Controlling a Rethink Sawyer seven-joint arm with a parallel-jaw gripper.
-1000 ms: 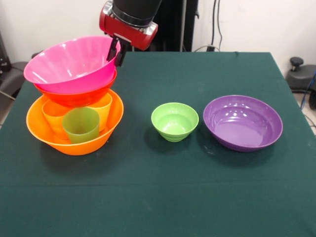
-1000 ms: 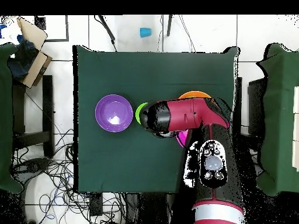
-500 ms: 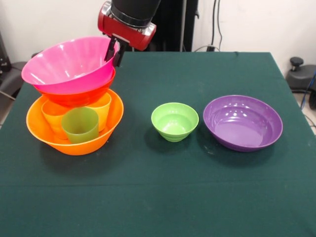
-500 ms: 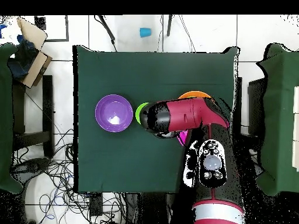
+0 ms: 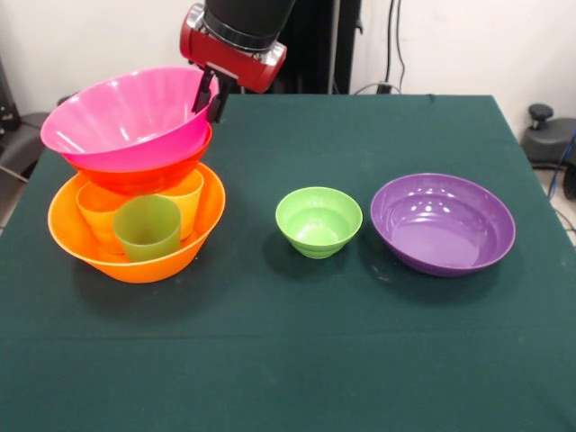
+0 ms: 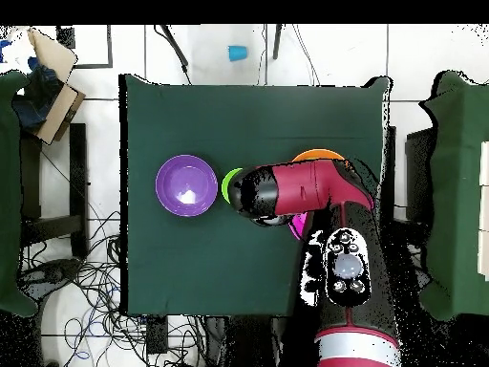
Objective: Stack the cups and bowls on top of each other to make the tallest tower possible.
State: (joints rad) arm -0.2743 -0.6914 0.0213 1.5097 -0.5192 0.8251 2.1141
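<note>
The pink bowl [image 5: 126, 115] (tilted) is gripped at its 3 o'clock rim by the gripper [image 5: 212, 97], atop the tower [image 5: 135, 180]. The light green bowl [image 5: 319, 220] and purple bowl [image 5: 443, 223] are placed apart at its 3 o'clock.

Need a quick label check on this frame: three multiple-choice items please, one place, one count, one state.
1. Where is the pink bowl?
A. atop the tower
B. inside the purple bowl
C. alone on the table

2. How many bowls stand apart from the tower?
A. none
B. two
C. four

3. How does the pink bowl sit?
A. upside down
B. level
C. tilted, with the end effector at its rim

Key: 1 A, it rests on the red-orange bowl. 2 B, the green bowl and purple bowl. 3 C, its rim is higher by the end effector.
</note>
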